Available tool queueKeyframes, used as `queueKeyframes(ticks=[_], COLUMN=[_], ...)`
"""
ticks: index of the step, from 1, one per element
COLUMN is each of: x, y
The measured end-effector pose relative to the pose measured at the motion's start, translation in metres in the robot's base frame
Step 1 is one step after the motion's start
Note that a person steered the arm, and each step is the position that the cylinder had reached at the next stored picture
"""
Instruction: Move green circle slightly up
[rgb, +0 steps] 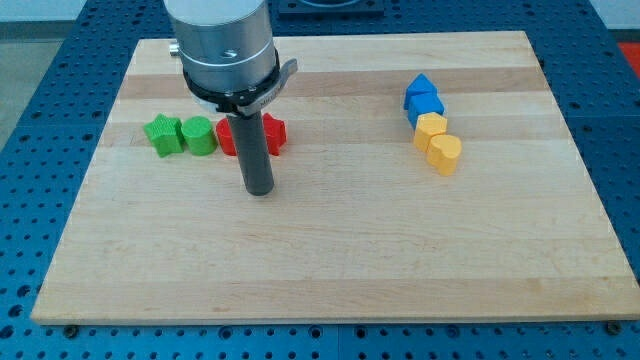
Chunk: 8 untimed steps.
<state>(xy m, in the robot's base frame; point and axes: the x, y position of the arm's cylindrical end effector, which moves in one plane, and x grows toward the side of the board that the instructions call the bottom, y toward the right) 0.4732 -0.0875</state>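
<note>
Tip (260, 190) down on board (330, 250), at five o'clock from green circle (198, 136), apart from it. Circle touching green star (162, 134) at nine o'clock, red blocks (276, 132) at three. No pincer here, just rod.

Blocks on the worktop (330, 250): eight. By colour: two green, two red, two blue, two yellow. One rod.

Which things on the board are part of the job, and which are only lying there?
For the job:
- green circle
- my tip, below the red blocks, to the lower right of the circle

Lying about:
- green star
- red blocks
- blue blocks
- yellow blocks
</note>
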Motion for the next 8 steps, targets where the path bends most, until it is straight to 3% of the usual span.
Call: queueKeyframes(ticks=[1,3,4,6,8], x=[0.0,-0.002,-0.026,-0.075,-0.079], y=[-0.001,-0.078,-0.091,-0.099,-0.09])
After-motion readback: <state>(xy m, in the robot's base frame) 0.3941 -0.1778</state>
